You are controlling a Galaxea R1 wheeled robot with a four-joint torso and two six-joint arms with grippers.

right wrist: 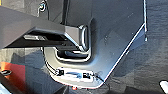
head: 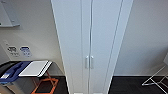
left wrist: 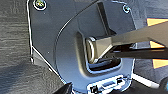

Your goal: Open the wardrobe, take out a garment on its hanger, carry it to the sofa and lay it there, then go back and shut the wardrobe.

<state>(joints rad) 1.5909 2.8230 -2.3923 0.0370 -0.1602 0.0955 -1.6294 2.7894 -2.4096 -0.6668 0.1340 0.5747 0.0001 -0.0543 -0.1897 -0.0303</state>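
- I am facing the wardrobe [head: 91, 37] head-on; both doors are shut and the seam between them runs down the middle of my head view.
- The two handles [head: 89, 62] sit side by side on either side of that seam, low on the doors.
- I judge the step in hand to be opening the doors, and neither arm has reached them yet.
- Both wrist views look down at dark floor and the robot's own plate, and both hands are open.
- To do this well, I would raise one arm to handle height, square to the door, and take one handle only.
- A pull should follow the door's arc outward, away from the seam, not straight back.
- Left of the wardrobe stand a blue bin [head: 11, 72] and a white board [head: 35, 68]; right of it, a wire rack [head: 157, 79]. I would mind those as the doors swing.
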